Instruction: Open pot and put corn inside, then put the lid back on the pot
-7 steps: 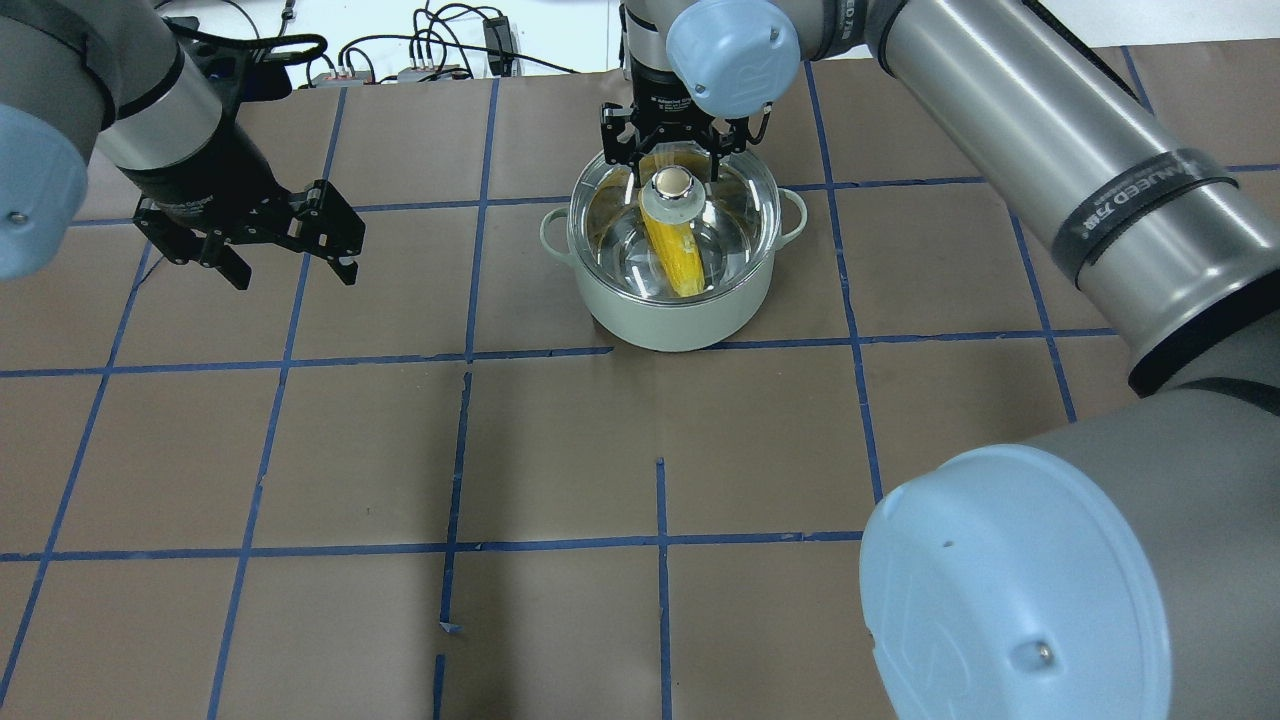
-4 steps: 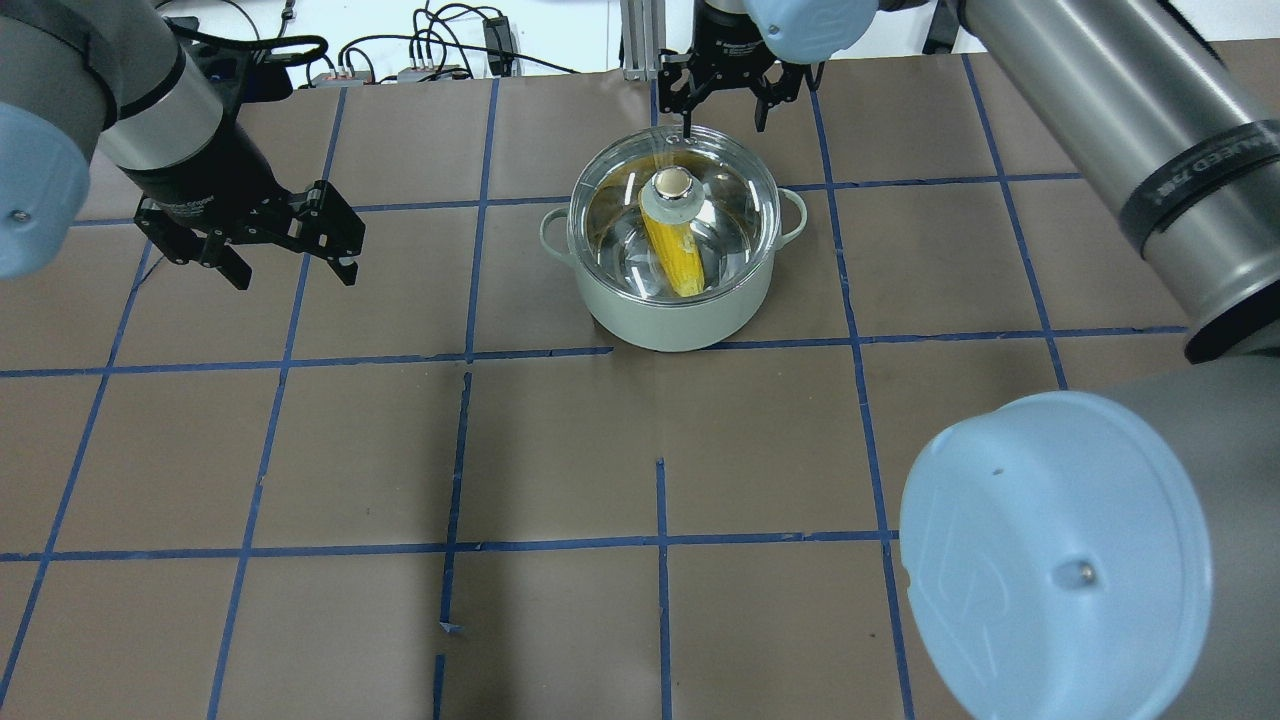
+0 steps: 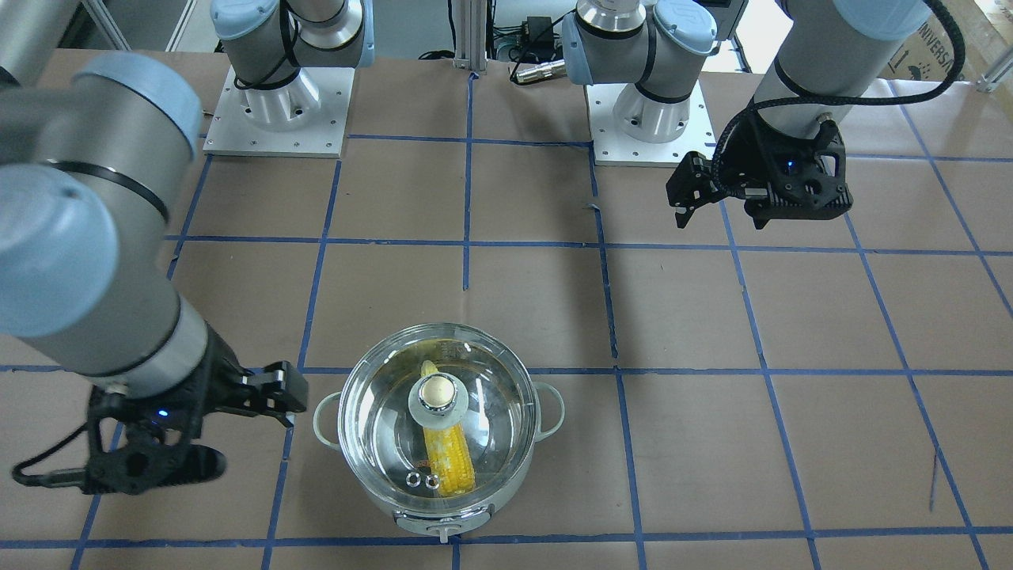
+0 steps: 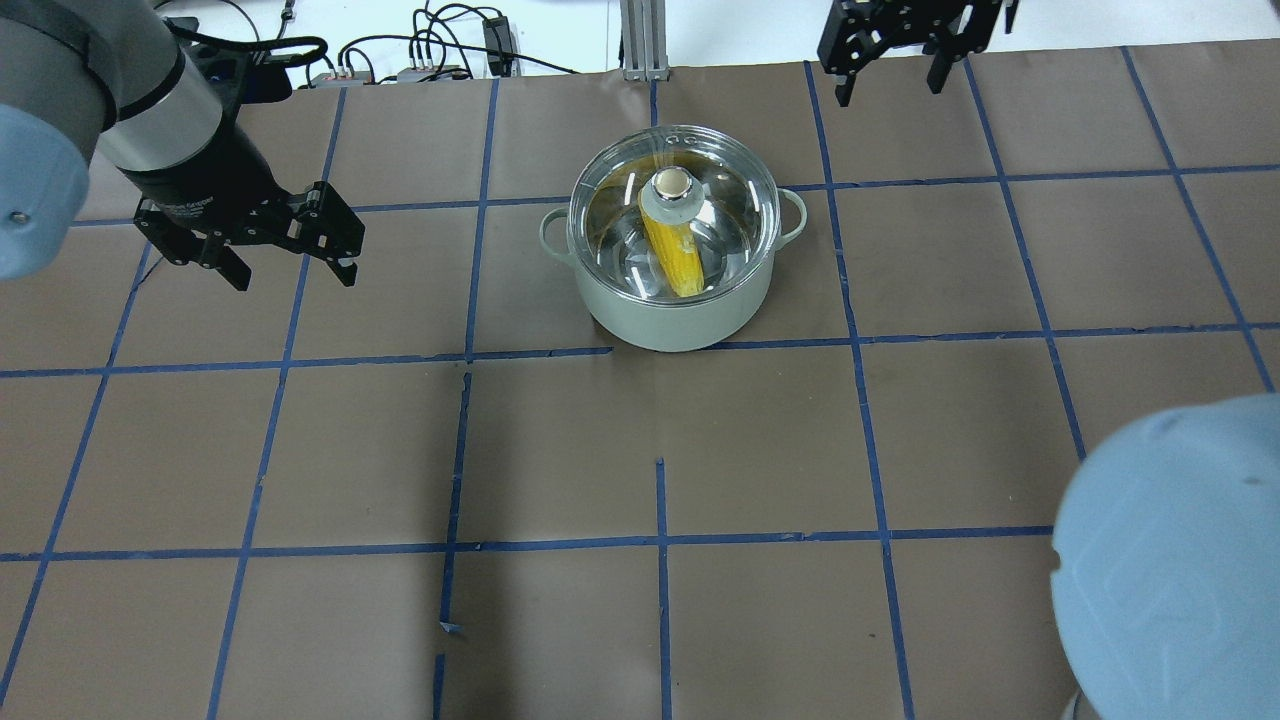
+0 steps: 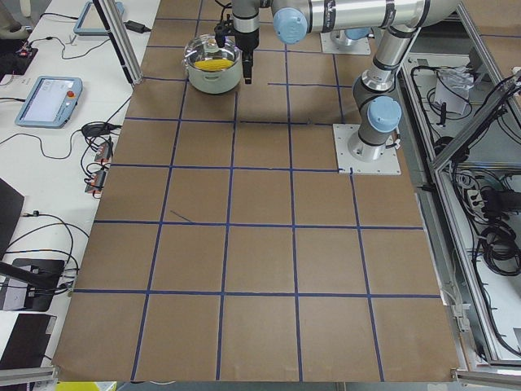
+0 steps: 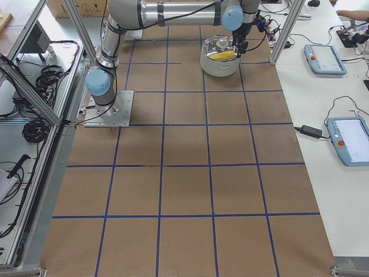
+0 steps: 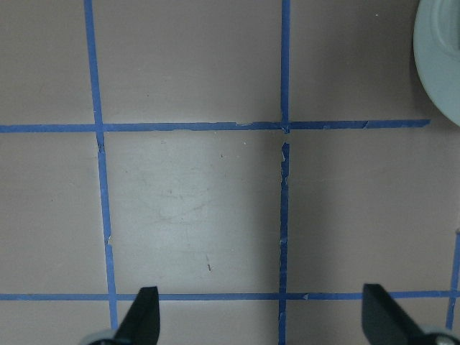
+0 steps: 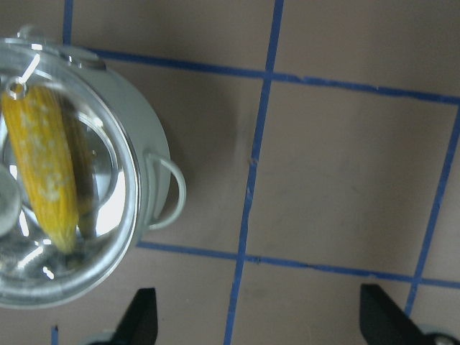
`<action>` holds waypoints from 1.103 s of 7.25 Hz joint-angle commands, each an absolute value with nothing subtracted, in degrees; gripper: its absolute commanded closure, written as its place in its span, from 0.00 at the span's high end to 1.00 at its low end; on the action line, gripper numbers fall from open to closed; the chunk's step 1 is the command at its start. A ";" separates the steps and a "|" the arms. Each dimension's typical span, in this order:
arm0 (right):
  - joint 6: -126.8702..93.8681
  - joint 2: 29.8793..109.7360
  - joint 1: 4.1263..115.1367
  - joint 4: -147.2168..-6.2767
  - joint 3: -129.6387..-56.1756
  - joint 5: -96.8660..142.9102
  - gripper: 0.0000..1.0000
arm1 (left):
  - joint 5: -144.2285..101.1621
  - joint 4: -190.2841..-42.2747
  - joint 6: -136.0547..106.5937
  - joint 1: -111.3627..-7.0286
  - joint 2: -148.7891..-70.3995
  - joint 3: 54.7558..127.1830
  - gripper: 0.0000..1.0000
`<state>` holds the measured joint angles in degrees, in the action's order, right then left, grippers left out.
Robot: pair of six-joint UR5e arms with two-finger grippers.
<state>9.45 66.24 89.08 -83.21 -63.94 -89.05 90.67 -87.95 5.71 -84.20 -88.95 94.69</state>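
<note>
Two jobs look finished: corn (image 4: pixel 672 258) lies in pot (image 4: pixel 670 322), lid (image 4: pixel 742 200) seated. So my left claw (image 4: pixel 295 275) and right claw (image 4: pixel 888 90) hang wide open, empty.

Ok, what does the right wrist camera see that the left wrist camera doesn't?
Only the right wrist view shows the corn lying under the lid, and one loop handle. Only the left wrist view shows a torn tape crossing. Both show the brown table, blue tape lines, some of the pot, and open fingertips at the bottom: the right gripper in one, the left gripper in the other.
</note>
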 commanded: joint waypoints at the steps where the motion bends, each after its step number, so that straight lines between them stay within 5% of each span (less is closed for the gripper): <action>1: 10.81 77.81 87.89 -83.19 -76.22 -89.65 1.00 | 90.70 -87.98 5.71 -84.20 -88.77 94.66 1.00; 3: 10.11 85.06 88.42 -92.58 -87.32 -89.73 1.00 | 90.70 -87.89 5.71 -84.29 -88.77 94.66 1.00; 8: 9.14 83.85 89.12 -88.16 -82.88 -87.80 1.00 | 90.70 -87.98 5.71 -84.20 -88.77 94.66 1.00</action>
